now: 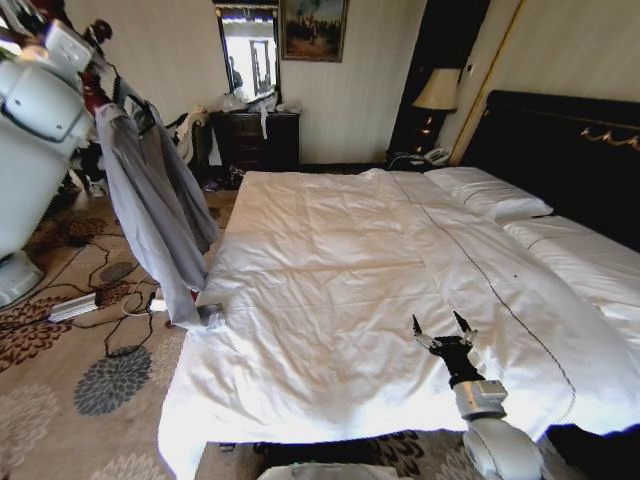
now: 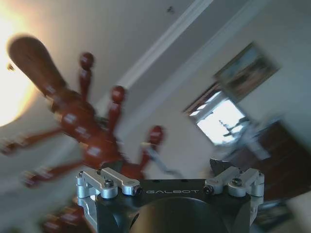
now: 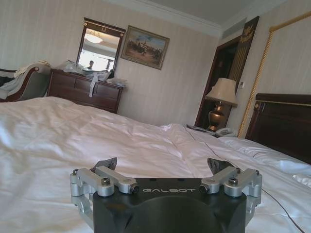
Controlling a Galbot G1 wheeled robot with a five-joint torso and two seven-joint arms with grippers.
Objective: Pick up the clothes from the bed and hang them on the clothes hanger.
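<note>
The bed (image 1: 330,300) takes up most of the scene, a very wide expanse of soft, creased white linen with plump white pillows (image 1: 488,192) at its far right end against a tall black headboard (image 1: 560,150) trimmed in gold. To the left of the bed, over a floral patterned carpet (image 1: 70,390), the clothes (image 1: 150,215), a thin light grey-blue long-sleeved jacket, hang in limp folds with the hem near the bed's left edge, draped from the black clothes hanger (image 1: 140,112) on a reddish-brown turned wooden coat stand (image 2: 92,131) with rounded knob pegs. The left arm (image 1: 35,130), a bulky white shell, is raised at the far left beside the stand; the left gripper (image 2: 170,167) sits close to the pegs with its fingers released and holding nothing. The right gripper (image 1: 443,333) hovers low over the near right part of the bed, its metal fingers (image 1: 417,326) spread apart and empty.
</note>
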